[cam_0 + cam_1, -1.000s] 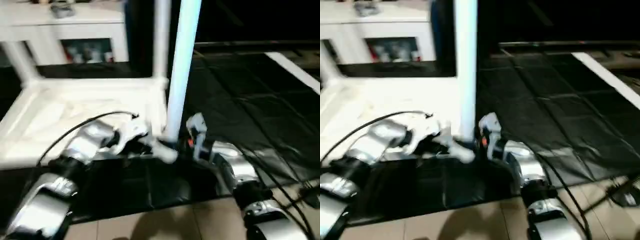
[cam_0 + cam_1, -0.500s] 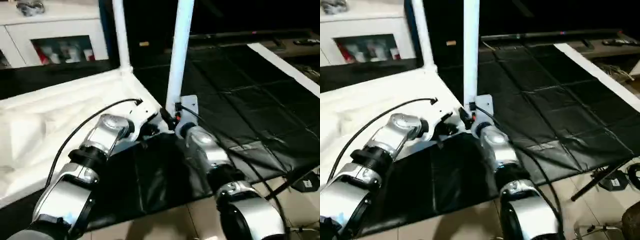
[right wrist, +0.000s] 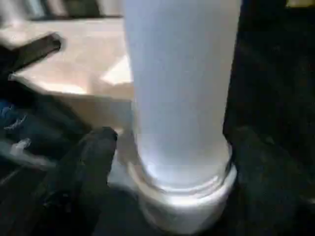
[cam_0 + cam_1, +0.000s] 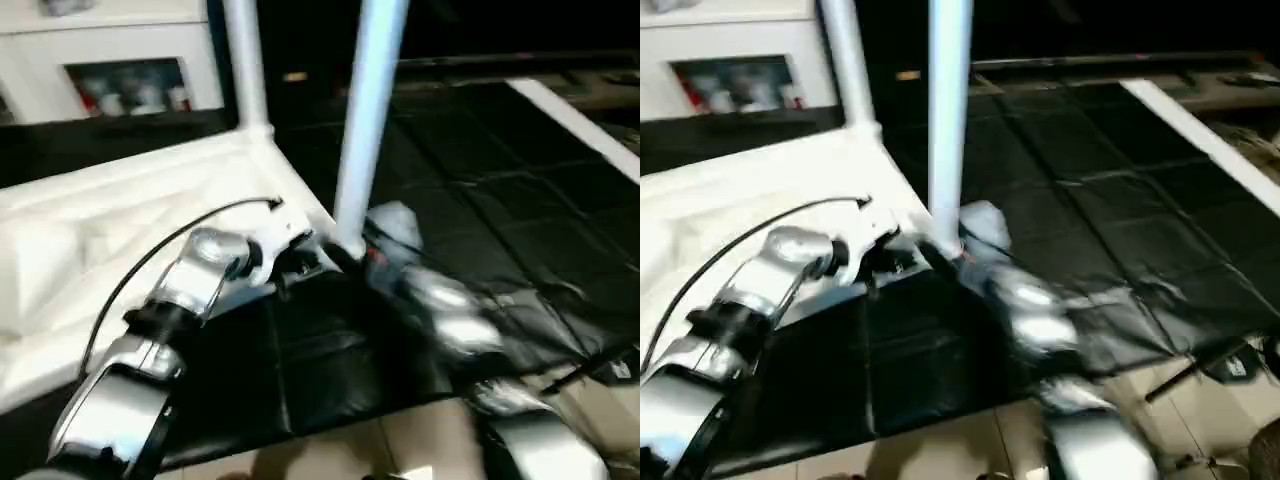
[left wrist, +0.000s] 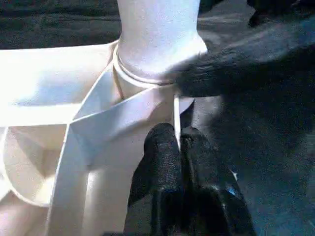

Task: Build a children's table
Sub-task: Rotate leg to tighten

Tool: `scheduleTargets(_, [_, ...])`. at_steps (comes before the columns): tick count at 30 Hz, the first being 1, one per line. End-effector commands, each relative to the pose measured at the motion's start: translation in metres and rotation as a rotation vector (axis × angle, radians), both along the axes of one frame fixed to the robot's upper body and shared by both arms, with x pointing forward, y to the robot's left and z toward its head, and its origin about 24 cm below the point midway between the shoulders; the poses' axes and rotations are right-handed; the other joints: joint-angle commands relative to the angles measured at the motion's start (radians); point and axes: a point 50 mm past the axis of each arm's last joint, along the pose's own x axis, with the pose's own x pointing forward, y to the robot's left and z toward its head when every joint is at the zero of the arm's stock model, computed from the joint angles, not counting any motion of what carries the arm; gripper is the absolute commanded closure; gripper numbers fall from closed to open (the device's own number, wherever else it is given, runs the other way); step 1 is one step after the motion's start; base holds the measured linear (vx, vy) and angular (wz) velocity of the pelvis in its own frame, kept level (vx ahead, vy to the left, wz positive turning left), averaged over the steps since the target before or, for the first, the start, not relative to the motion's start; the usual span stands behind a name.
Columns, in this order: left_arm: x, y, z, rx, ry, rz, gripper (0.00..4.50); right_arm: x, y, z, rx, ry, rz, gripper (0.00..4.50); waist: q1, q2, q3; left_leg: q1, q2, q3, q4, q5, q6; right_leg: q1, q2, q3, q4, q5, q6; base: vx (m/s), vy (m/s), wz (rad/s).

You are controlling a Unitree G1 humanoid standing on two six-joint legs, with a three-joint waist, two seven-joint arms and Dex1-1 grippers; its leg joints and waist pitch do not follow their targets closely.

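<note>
Left gripper (image 5: 179, 147) pinches a thin rib of the upturned children's table (image 4: 90, 240), which lies on black sheeting (image 4: 480, 190). Right gripper (image 3: 167, 147) stands wide around the near leg (image 4: 365, 130), seated upright in its corner socket. The hollow plastic looks light, stiff and slippery; low on the leg seems the surest hold.

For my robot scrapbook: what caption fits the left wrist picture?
Left end effector pinches the table top's thin rim beside a seated leg.

One upturned table top (image 4: 90, 230), two upright legs (image 4: 368, 120) (image 4: 245, 65), one cabinet (image 4: 110, 45).
</note>
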Motion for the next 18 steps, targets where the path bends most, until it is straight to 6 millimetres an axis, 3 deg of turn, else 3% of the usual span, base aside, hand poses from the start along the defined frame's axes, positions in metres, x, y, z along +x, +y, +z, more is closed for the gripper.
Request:
scheduleTargets(1, [-0.008,-0.006,-0.005,0.006,0.030,-0.084,4.50,-0.006,-0.007,0.006,0.011,-0.010,0.119,0.19,0.005,0.000,-0.065,0.001,0.027,0.002,-0.048,-0.076,0.150,0.070,-0.060,0.058,-0.053,0.049,-0.295,0.000,0.000,0.00])
scheduleTargets(6, [-0.017,0.006,-0.005,0.014,0.050,-0.175,4.50,-0.017,-0.044,0.016,-0.032,0.003,0.294,0.19,0.018,0.002,-0.067,0.000,0.029,0.004,-0.045,-0.102,0.130,0.069,-0.059,0.056,-0.058,-0.030,-0.286,0.000,0.000,0.00])
scheduleTargets(10, [-0.024,0.010,-0.006,0.023,0.069,-0.241,4.50,-0.023,-0.052,0.020,-0.062,0.020,0.396,0.19,0.026,-0.003,-0.071,-0.003,0.029,0.005,-0.043,-0.093,0.123,0.070,-0.060,0.055,-0.056,-0.038,-0.277,0.000,0.000,0.00])
scheduleTargets(15, [-0.037,0.016,-0.007,0.072,0.111,-0.383,4.50,-0.020,-0.044,0.024,-0.080,0.023,0.476,0.19,0.030,0.002,-0.075,0.000,0.031,0.004,-0.039,-0.062,0.120,0.064,-0.059,0.055,-0.047,0.004,-0.296,0.000,0.000,0.00])
scheduleTargets(18, [-0.043,0.019,-0.008,0.102,0.131,-0.453,4.50,-0.015,-0.032,0.026,-0.086,0.012,0.500,0.19,0.029,0.003,-0.074,0.001,0.032,0.004,-0.043,-0.091,0.100,0.063,-0.060,0.054,-0.047,-0.034,-0.297,0.000,0.000,0.00])
